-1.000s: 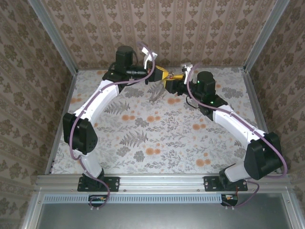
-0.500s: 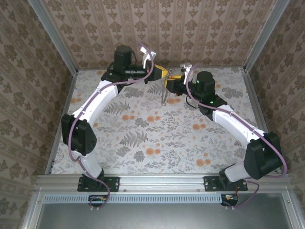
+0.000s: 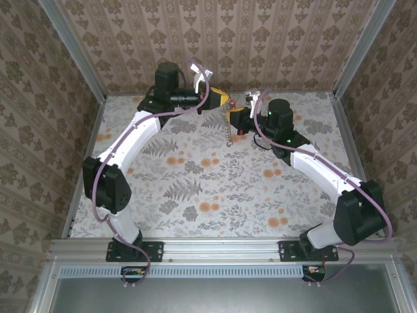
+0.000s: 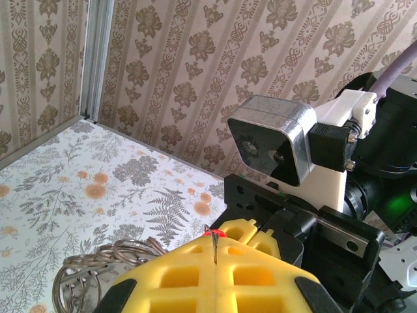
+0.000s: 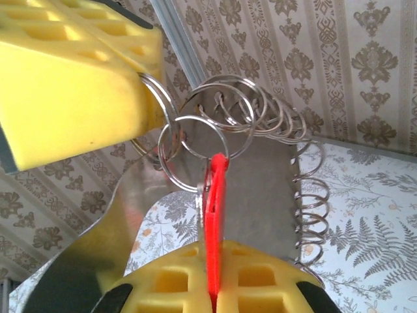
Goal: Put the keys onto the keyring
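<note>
Keyring (image 3: pixel 227 127) is my landmark here: it hangs in the air over the far end of the flowered table (image 3: pixel 195 189), its chain of loops drooping toward the cloth; from above I cannot tell whether the lowest loop touches it. My two arms reach in from either side so that both claws meet at the keyring's top. My left claw (image 3: pixel 220 100) sits just left of the keyring and is clamped on it; the right wrist view shows rings spilling out from under its yellow foam. I judge that I hold it high so the loops fall away and one small ring (image 5: pixel 186 153) stands free to be worked. My right claw (image 3: pixel 236 112) sits just right of the keyring, its pads pressed together on the red key (image 5: pixel 214 215), which stands on edge in the seam with its tip pointing up at that ring. The tip overlaps the ring's lower rim, but I cannot tell whether it is threaded or merely touching. Gripping the key low leaves its head bare for the wire to slide over
</note>
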Controlling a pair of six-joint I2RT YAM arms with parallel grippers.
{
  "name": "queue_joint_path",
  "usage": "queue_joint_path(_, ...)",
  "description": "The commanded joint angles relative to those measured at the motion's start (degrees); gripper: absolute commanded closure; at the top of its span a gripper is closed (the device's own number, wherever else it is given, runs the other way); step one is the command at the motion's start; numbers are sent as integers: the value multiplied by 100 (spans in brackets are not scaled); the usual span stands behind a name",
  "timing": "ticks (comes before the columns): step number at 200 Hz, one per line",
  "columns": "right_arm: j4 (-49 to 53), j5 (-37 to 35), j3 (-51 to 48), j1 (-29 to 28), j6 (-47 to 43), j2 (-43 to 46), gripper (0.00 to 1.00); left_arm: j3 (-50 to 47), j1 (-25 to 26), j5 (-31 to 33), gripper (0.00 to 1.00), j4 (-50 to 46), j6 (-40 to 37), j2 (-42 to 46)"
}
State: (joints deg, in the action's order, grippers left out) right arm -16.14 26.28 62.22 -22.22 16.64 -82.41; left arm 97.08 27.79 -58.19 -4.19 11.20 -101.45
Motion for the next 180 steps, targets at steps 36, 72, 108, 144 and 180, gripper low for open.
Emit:
queue_joint_path(36, 180, 421, -31, -71, -92, 234, 100, -128, 25, 126, 100, 412, 196, 354)
queue_joint_path(72, 591, 624, 43, -185, -344, 218, 100, -176, 24, 176, 100, 530, 281, 348)
queue_joint_path(108, 986, 896, 247, -333, -543, 9, 100, -245, 25, 227, 100, 638, 355, 358)
queue_joint_path(144, 1188, 970, 303, -353, -598, 14, 79, -310, 25, 244, 100, 703, 392, 380)
queue_joint_path(180, 1384, 1020, 136, -160, -518, 463, 58, -336, 11, 237, 100, 688, 335, 402)
